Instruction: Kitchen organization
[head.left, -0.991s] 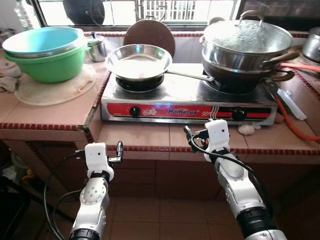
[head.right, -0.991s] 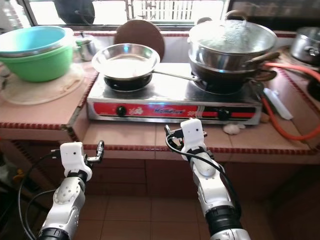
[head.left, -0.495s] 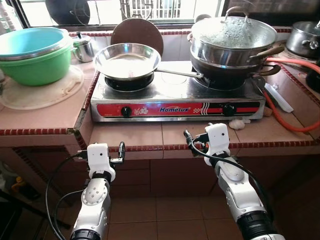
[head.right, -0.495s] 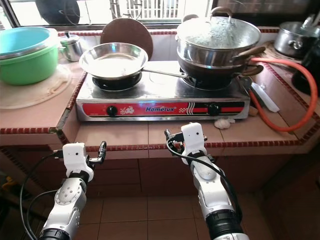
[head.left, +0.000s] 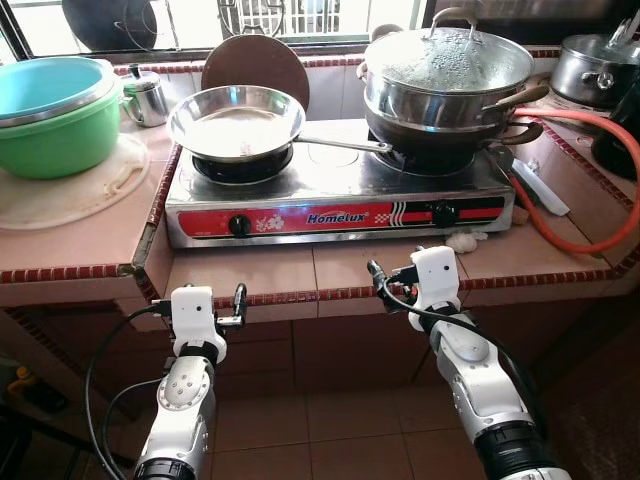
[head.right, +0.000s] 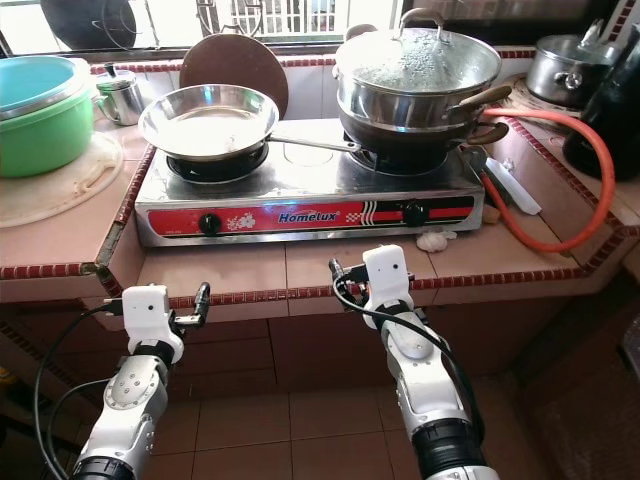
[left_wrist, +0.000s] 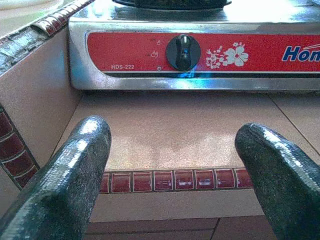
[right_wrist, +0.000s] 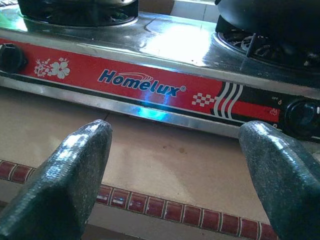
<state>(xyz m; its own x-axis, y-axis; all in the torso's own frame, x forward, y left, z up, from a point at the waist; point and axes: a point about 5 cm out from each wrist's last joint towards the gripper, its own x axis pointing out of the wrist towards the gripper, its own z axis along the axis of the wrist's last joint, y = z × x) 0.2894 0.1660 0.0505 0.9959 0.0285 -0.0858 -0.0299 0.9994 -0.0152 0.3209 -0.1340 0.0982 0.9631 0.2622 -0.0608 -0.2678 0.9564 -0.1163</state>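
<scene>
At the bench's front edge, left gripper (head.left: 239, 303) and right gripper (head.left: 377, 280) hover with jaws wide open, empty; the stove (head.left: 330, 200) sits further back, pan (head.left: 237, 122) on its left burner

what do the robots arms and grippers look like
Two silver-white jointed arms, each ending in a boxy white wrist block with black cables looping off it. The left gripper and right gripper each have two thick, rounded black fingers with a rough, speckled surface.
</scene>
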